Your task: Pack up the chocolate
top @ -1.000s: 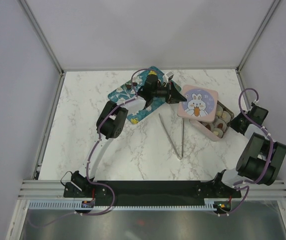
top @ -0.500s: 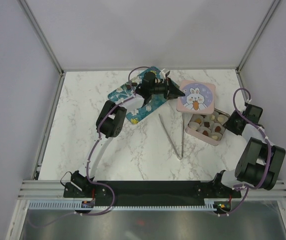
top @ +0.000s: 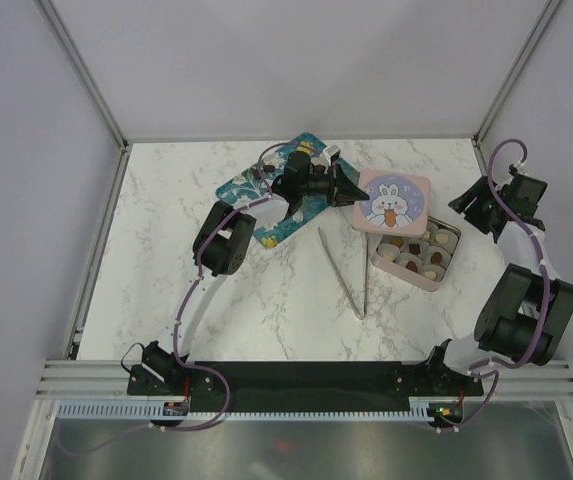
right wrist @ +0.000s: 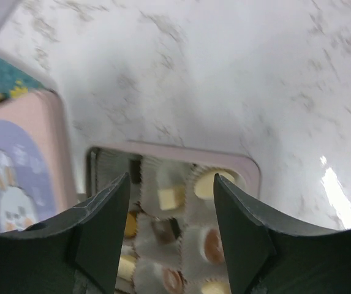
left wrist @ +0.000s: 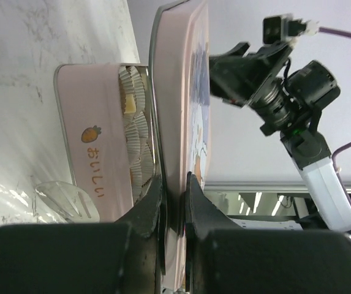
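Observation:
The chocolate point(top: 418, 252) sits in white paper cups inside an open pink tin point(top: 406, 277) right of centre. Several pieces are cream, light brown and dark brown point(right wrist: 176, 197). My left gripper point(top: 352, 190) is shut on the near edge of the tin's pink rabbit lid point(top: 392, 199). It holds the lid point(left wrist: 178, 92) over the tin's far-left part, and in the left wrist view point(left wrist: 174, 190) the tin's cups point(left wrist: 132, 104) show beside it. My right gripper point(top: 463, 206) hangs open above and to the right of the tin. In its own view point(right wrist: 172, 184) nothing is between its fingers.
Metal tongs point(top: 350, 272) lie in a V on the marble to the left of the tin. A teal flowered tray point(top: 271, 222) lies under the left arm at the back. The enclosure's walls and frame posts point(top: 94, 85) stand close on all sides.
My right gripper has opened and drawn up and away from the tin. The left gripper still holds the lid, which leaves most of the tin uncovered.

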{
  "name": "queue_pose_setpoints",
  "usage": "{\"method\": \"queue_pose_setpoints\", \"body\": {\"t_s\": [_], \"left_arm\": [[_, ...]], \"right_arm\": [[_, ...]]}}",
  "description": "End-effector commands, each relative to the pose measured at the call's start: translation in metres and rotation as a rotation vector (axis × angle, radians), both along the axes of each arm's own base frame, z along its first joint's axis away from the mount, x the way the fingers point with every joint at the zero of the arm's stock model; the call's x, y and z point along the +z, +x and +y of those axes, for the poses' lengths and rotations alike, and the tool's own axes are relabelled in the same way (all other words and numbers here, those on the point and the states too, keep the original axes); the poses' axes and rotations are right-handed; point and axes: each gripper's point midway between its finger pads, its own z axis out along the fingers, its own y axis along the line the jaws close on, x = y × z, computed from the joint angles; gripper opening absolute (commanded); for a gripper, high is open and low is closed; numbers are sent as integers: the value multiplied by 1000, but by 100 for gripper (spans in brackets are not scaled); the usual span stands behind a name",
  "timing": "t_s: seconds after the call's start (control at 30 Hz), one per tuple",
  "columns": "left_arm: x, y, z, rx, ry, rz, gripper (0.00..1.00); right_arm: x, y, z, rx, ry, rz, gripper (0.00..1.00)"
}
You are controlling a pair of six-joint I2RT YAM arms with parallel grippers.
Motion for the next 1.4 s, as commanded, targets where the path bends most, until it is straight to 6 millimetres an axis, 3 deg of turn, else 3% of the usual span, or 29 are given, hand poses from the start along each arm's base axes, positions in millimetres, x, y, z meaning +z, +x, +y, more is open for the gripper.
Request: {"method": "queue_pose_setpoints", "body": {"t_s": [0.0,0.03,0.07,0.17,0.3,0.5,0.57,0.8,0.83,0.9,1.13,1.17,1.2,1.37], "left_arm": [[33,-4,-1,10,-96,5,2],[34,-4,-1,10,-98,12,2],[35,-3,0,14,-99,19,2],[39,-3,0,18,-93,21,2],[35,-5,-1,14,-80,49,2],[28,-6,-9,-20,-48,70,2],[30,-3,-11,-27,-36,68,2],[16,-2,-11,-47,5,109,3],[15,-3,-11,-49,9,105,5],[13,-1,-9,-43,21,111,17],[13,16,11,30,53,85,42],[24,18,15,47,48,70,49],[25,23,18,74,53,65,51],[32,51,46,198,114,5,62]], "right_arm": [[31,42,10,89,99,-123,65],[42,52,15,119,135,-164,66],[59,62,33,229,202,-250,66],[61,75,61,353,333,-285,68],[38,81,93,460,399,-236,69],[34,96,113,525,484,-243,67],[36,100,117,522,522,-265,59],[33,102,121,527,591,-288,14],[35,103,122,529,593,-295,6],[41,104,122,537,594,-313,0],[50,99,120,503,588,-332,0],[54,97,121,499,586,-339,0],[46,92,120,479,601,-324,0],[48,78,112,423,612,-343,0]]}}
